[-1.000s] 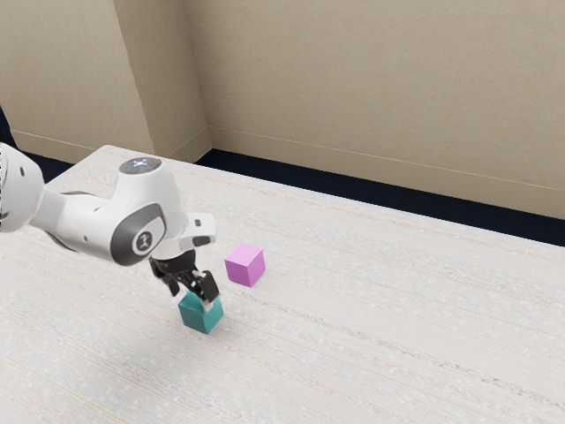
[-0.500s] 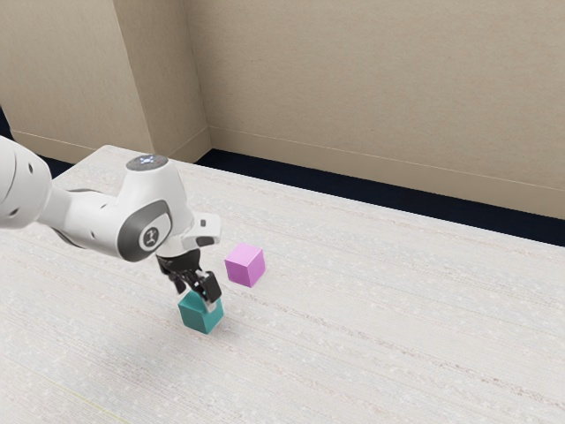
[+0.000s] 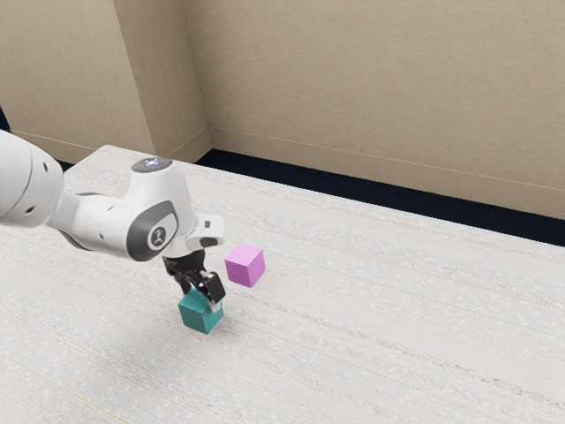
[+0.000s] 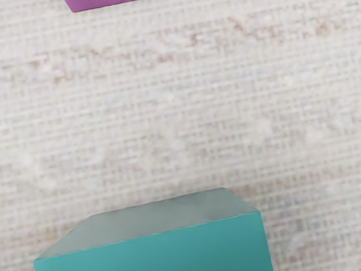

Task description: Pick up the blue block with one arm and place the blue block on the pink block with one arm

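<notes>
Fingers open at top of blue block, not yet gripping it. Block down on pale surface, near pink block, not touching it. Seen from wrist, teal face just under hand.

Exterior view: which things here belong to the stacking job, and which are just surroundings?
Belonging to the job:
blue block
pink block
gripper, right at the blue block

Just surroundings:
table
beige wall
</notes>
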{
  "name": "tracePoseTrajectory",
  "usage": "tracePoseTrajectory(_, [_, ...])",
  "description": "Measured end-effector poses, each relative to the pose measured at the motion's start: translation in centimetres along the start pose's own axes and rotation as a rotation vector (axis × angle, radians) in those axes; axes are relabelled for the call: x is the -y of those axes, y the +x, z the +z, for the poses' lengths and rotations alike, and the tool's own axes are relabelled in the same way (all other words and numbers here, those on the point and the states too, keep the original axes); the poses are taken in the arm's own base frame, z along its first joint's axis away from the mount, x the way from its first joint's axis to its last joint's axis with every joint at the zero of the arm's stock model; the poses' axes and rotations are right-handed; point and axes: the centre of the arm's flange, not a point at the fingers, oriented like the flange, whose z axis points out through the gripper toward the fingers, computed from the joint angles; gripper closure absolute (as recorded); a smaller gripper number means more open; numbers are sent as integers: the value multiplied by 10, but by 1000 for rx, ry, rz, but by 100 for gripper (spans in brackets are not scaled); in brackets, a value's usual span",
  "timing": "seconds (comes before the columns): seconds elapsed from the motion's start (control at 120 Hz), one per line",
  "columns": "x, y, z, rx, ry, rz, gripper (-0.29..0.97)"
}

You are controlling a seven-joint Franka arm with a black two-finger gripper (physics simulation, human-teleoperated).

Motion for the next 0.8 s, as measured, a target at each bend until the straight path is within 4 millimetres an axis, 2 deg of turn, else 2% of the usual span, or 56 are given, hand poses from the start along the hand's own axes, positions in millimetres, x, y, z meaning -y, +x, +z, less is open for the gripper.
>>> tracePoseTrajectory(0.8, [0, -4, 17, 61, -15, -55, 0])
